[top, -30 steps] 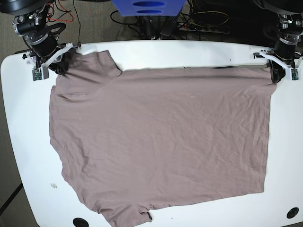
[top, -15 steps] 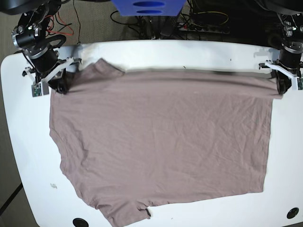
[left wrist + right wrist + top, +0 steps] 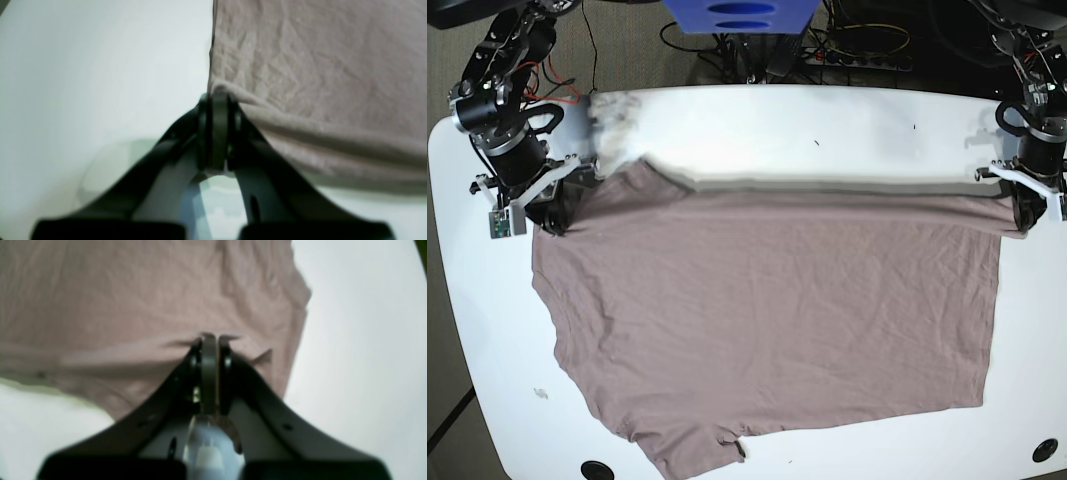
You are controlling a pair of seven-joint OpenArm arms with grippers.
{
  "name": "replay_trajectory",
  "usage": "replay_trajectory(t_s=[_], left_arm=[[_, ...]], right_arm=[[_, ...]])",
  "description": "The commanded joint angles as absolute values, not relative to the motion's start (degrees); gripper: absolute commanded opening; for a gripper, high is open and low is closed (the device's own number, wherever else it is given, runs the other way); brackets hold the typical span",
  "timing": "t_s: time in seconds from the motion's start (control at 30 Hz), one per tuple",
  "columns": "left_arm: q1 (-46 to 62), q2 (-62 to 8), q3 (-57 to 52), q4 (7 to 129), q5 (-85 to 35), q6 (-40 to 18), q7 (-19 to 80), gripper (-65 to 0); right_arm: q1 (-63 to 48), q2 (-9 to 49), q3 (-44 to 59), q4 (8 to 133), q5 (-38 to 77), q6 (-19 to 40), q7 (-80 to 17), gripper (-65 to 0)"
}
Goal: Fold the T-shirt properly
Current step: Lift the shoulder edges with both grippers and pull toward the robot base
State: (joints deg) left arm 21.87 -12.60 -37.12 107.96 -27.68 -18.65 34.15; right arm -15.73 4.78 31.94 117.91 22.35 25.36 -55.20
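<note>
L gripper (image 3: 218,100) clamped tight on T-shirt (image 3: 767,310) far edge, corner at its side | R gripper (image 3: 209,340) pinched tight on far edge near sleeve | shirt spread flat on white table (image 3: 827,110), far edge lifted betw. both

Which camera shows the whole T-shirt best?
The base view: the T-shirt spreads across the table there. Each wrist view shows only a blurred edge pinched by its gripper, left and right.
</note>
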Motion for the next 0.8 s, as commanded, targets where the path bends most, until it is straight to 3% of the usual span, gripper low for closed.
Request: replay_trajectory(t_s=[0.0,0.77], left_arm=[[20.1,-13.1,-37.6,108.1,-27.6,-18.4,33.9,-65.0],[8.5,-13.5,-33.6,97.9,-18.8,-19.0,32.3,-64.8]], right_arm=[[-13.8,5.3,32.3,118.5,23.0,25.2,-53.6,-65.0],[1.5,8.4,26.5,100.5,22.0,25.6,-54.4,-64.9]])
